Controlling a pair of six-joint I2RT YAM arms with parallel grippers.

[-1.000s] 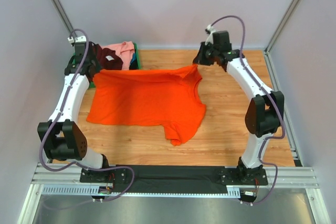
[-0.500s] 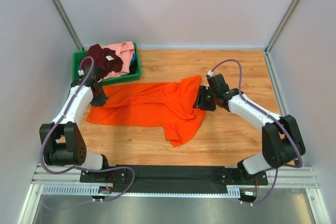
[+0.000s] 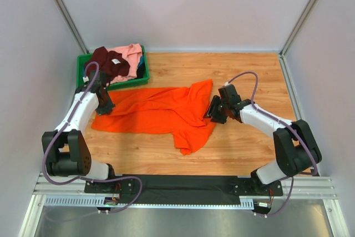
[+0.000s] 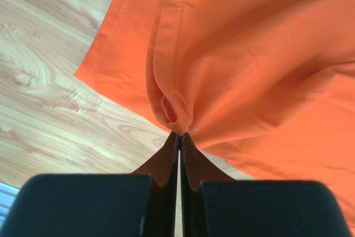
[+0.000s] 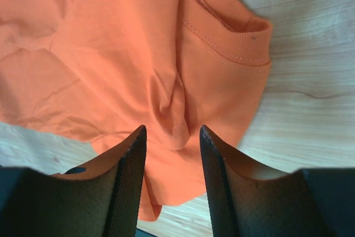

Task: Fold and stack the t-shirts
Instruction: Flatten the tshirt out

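The bright orange t-shirt point(image 3: 158, 112) lies folded over in a wide band on the wooden table, one sleeve hanging toward the front. My left gripper point(image 3: 105, 107) is shut on the orange t-shirt's left hem edge point(image 4: 176, 112). My right gripper point(image 3: 213, 114) is open just above the shirt's right side, near the collar point(image 5: 233, 48), with a ridge of cloth between its fingers point(image 5: 128, 170). The dark maroon t-shirt point(image 3: 111, 63) with its white label and the light pink t-shirt point(image 3: 131, 53) lie heaped in the bin.
A green plastic bin point(image 3: 141, 74) stands at the back left, close behind my left gripper. Grey walls enclose the table on three sides. Bare wood shows to the right and in front of the shirt.
Both arms came forward and down from the back, folding the orange shirt's far edge over toward the front. My right gripper has let go of the shirt and opened; the left still grips.
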